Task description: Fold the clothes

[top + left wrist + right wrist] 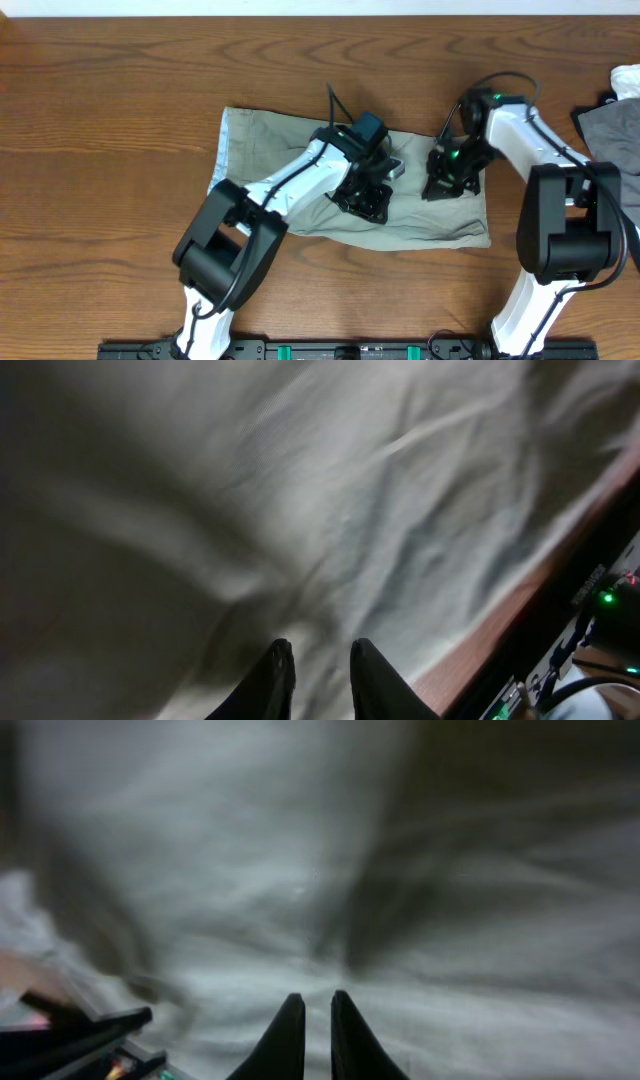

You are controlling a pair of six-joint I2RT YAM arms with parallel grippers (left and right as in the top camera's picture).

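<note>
Brown wood-grain table (100, 150) fills the overhead view, with the pale khaki shorts (270, 140) spread across its middle. The left gripper (366, 200) is above the cloth near the centre and the right gripper (443, 185) is down near its right end. A grey cloth (610, 125) lies at the table's far right.

From the left wrist, blurred shorts (400, 490) fill the frame. The left gripper (318, 670) shows a narrow gap, but I cannot tell if it pinches fabric.

From the right wrist, the right gripper (318, 1020) is nearly closed over the shorts (250, 850), perhaps nipping them, though I cannot tell.
</note>
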